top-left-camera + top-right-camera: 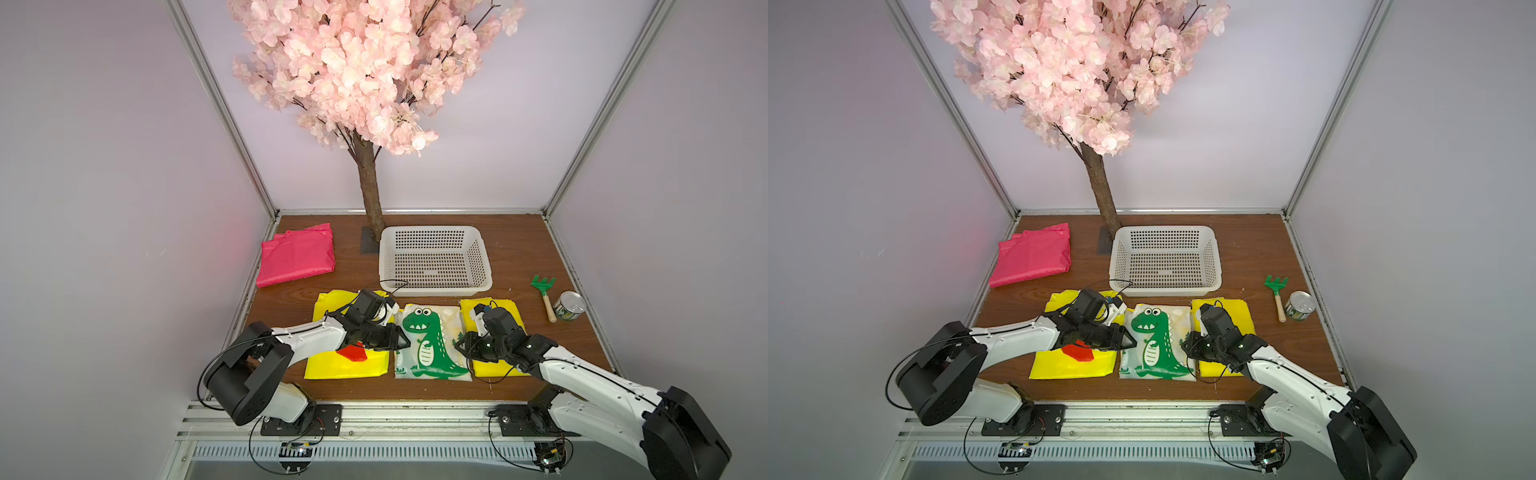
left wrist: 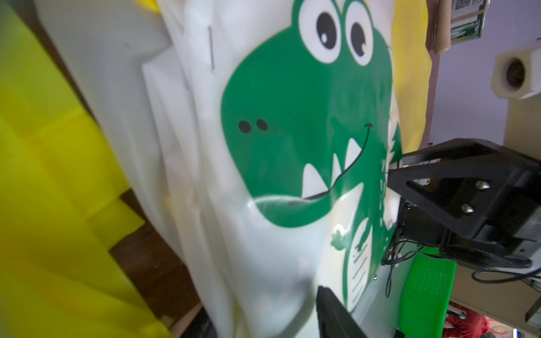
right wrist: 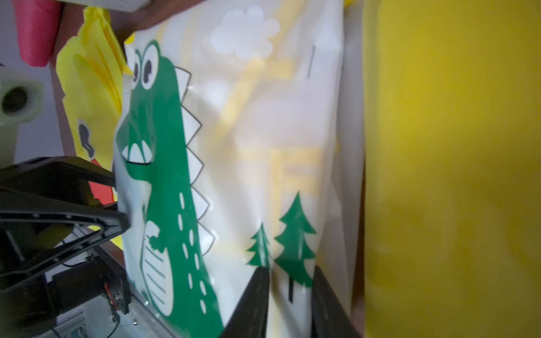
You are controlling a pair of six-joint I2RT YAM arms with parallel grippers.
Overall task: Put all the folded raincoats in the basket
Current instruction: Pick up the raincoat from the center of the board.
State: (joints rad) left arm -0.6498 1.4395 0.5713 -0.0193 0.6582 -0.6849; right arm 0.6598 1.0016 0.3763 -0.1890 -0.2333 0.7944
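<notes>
Top views both have the dinosaur raincoat (image 1: 432,345) lying flat on the wooden table (image 1: 519,257). It's just on the near side of the white basket (image 1: 432,228), outside it, with one yellow folded sheet (image 1: 345,368) on its left and a second yellow sheet (image 1: 505,307) on its right.

The print is a green cartoon dino with big eyes, plus pine trees and a white cloud.

The left gripper (image 1: 401,340) sits at the raincoat's left edge. From the right wrist cam its fingers (image 3: 117,225) touch that edge with a smallish gap between them, and I honestly can't tell if it's clamped.

The right gripper (image 3: 289,272) is at the opposite edge, fingers close together with the folded edge pinched between them.

Off to the right a tin can (image 1: 569,306) stands by a green toy rake (image 1: 544,291). The can's label is green and white, but the lettering is too blurry to read.
</notes>
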